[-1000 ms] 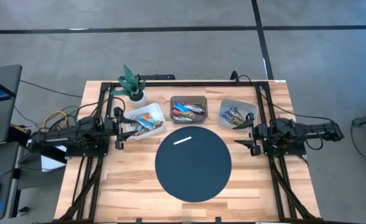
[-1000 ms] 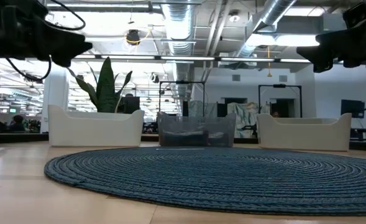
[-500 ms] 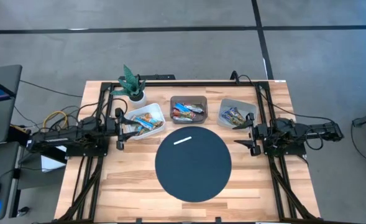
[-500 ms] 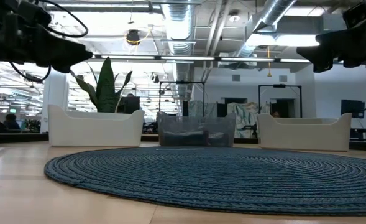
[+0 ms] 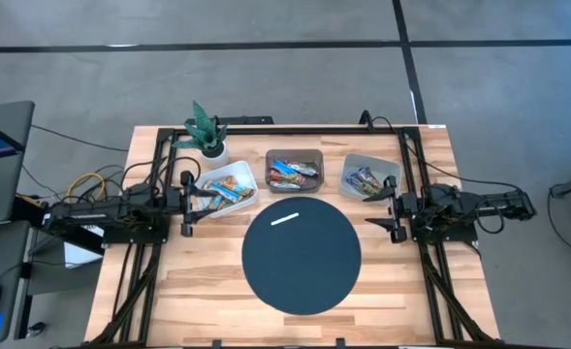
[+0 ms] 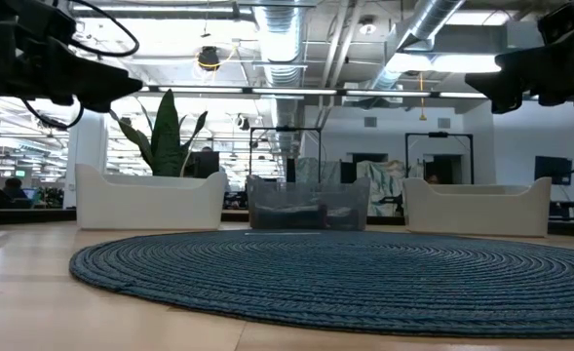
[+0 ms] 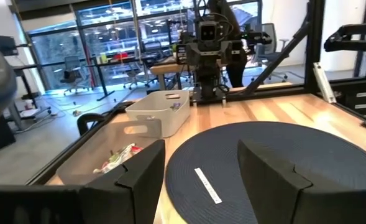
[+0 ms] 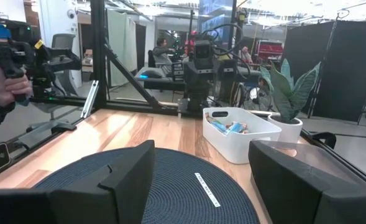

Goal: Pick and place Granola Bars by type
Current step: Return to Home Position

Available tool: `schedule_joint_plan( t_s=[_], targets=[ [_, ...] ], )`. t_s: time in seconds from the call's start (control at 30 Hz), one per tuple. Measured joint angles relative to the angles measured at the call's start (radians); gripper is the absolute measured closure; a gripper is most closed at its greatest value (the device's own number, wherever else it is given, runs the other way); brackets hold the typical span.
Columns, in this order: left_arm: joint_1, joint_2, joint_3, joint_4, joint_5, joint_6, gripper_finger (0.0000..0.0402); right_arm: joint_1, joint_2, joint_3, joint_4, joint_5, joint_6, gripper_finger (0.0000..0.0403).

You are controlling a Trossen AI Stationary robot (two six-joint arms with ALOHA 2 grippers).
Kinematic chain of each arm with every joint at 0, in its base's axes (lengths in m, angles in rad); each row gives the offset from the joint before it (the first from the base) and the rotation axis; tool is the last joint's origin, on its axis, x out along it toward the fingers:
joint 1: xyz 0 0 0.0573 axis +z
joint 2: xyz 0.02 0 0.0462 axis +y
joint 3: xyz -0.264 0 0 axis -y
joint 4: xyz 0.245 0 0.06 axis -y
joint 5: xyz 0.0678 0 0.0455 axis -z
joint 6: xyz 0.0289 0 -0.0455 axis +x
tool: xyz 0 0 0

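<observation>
1. High view: on a grey concrete floor, a plank-grained wooden table (image 5: pixel 169 281) carries a round dark mat (image 5: pixel 301 267), bare except for a thin white strip (image 5: pixel 284 218). Behind the mat, the Granola Bars (image 5: pixel 293 172) lie in three tubs: the white bin (image 5: pixel 251 177), the dark middle bin (image 5: pixel 319 155) and the pale grey bin (image 5: pixel 387 162). No bar is left on the mat, so the sorting looks finished. The left gripper (image 5: pixel 186 204) hangs just beside the white bin, and the right gripper (image 5: pixel 382 208) just beside the pale grey bin.
2. Low view: an open hall with ceiling ducts lies beyond the table. The mat shows coiled rope ridges. The bins are thin-walled plastic with rounded corners, and the middle one is translucent. Both arms hang well above their rims. To go home well, I judge, each arm should draw back at that height so it does not clip these light tubs.
3. Left wrist view: this arm's fingers (image 7: pixel 139 180) stand wide apart and hold nothing. A crinkled foil wrapper shows through the translucent bin wall.
4. Right wrist view: this pincer is likewise released and empty. Glossy wrappers fill the white bin beside a stiff-leaved plant (image 8: pixel 291 93).
</observation>
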Motion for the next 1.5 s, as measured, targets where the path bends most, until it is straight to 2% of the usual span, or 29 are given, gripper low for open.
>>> schedule_joint_plan(
  t_s=[0.7,1.5],
  targets=[
    [0.001,0.003,0.0,-0.001,-0.011,-0.047,0.0205,0.0,0.0,0.0,0.0,0.0,0.0,0.0148],
    [0.001,0.002,0.0,0.0,-0.011,-0.035,0.0205,0.0,0.0,0.0,0.0,0.0,0.0,0.0148]
  ],
)
